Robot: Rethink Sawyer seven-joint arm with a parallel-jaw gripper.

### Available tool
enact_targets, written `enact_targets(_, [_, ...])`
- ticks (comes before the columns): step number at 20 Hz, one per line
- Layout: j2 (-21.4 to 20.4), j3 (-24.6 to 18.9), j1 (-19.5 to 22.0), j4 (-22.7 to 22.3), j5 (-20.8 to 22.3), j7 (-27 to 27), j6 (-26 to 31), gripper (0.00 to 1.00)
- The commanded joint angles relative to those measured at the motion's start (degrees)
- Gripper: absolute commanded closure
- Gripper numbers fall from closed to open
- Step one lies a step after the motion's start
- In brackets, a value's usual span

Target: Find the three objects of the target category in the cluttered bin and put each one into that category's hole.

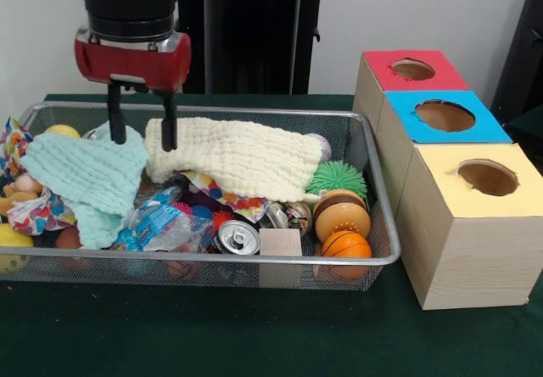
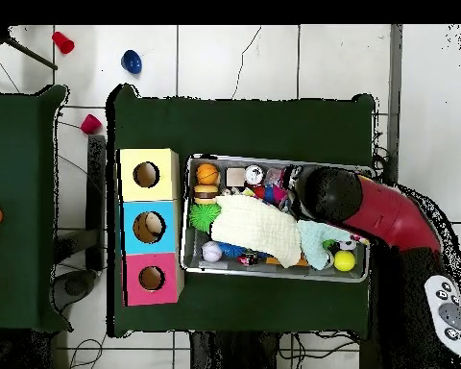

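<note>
My gripper (image 1: 142, 137) hangs open over the left part of the wire bin (image 1: 386, 224). One finger stands over a mint cloth (image 1: 89, 177); the other is near the left end of a cream cloth (image 1: 237, 156). Nothing is held. Both cloths cover much of the clutter. Showing are a green spiky ball (image 1: 337, 177), a brown and yellow round toy (image 1: 341, 213), an orange ball (image 1: 345, 245), a can (image 1: 237, 237) and a wooden block (image 1: 280, 245). In the overhead view the arm (image 2: 332, 194) hides the gripper beside the cream cloth (image 2: 256, 228) and mint cloth (image 2: 321, 240).
Three boxes with round top holes stand in a row right of the bin: red (image 1: 413, 71), blue (image 1: 445, 115), yellow (image 1: 488, 177). In the overhead view they lie left of the bin (image 2: 273, 274). A yellow ball (image 2: 344, 260) lies by the mint cloth. A second green table (image 2: 13, 192) stands at the left.
</note>
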State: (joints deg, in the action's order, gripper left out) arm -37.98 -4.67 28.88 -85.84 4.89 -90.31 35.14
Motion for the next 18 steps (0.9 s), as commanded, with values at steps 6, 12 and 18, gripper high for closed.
enact_targets(6, [8.9,1.6,-1.8,12.0,-2.7,-12.8,1.7,0.0])
enact_targets(12, [14.1,3.3,-3.7,16.9,-3.8,-14.3,1.6,0.0])
enact_targets(18, [17.9,4.2,-5.1,18.9,-5.8,-15.1,0.7,0.0])
